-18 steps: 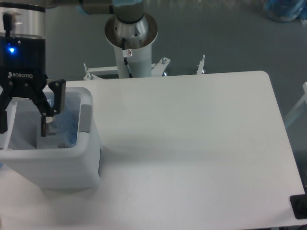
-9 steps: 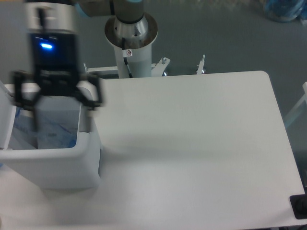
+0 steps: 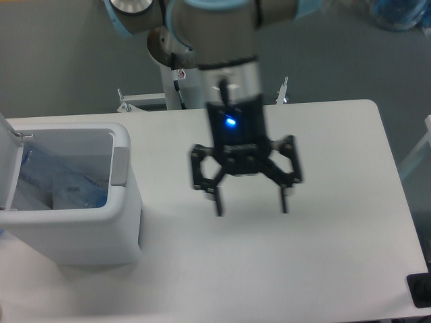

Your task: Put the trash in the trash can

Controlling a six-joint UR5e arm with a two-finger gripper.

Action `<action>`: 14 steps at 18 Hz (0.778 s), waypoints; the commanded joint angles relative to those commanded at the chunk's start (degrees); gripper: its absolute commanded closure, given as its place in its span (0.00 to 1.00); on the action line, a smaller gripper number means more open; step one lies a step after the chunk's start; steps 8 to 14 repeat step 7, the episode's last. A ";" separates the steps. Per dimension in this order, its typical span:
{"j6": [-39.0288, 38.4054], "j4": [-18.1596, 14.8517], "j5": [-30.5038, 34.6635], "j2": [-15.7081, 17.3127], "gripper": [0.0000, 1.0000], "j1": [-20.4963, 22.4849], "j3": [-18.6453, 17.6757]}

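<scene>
The white boxy trash can (image 3: 124,222) stands at the table's left edge, its lid (image 3: 8,161) tipped up on the left and a grey tab (image 3: 120,165) on its right wall. Inside lies trash (image 3: 64,190): translucent plastic with blue streaks, too jumbled to separate into items. My gripper (image 3: 250,202) hangs over the middle of the table, well to the right of the can. It is open, blurred by motion, with nothing between its black fingers (image 3: 217,200).
The white table (image 3: 337,222) runs right to a rounded far corner. The arm's grey pedestal (image 3: 176,67) stands behind the table. A dark object (image 3: 421,289) sits at the lower right edge. Blue plastic (image 3: 403,12) lies on the floor top right.
The gripper left the trash can and swept right to the table's middle. It stays open and empty. The trash stays in the can.
</scene>
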 joint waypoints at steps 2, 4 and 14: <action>2.13 -1.49 0.54 0.35 0.00 1.41 -0.09; 2.22 -2.03 0.54 0.44 0.00 2.64 -0.26; 3.18 -2.03 0.54 0.36 0.00 3.96 -0.35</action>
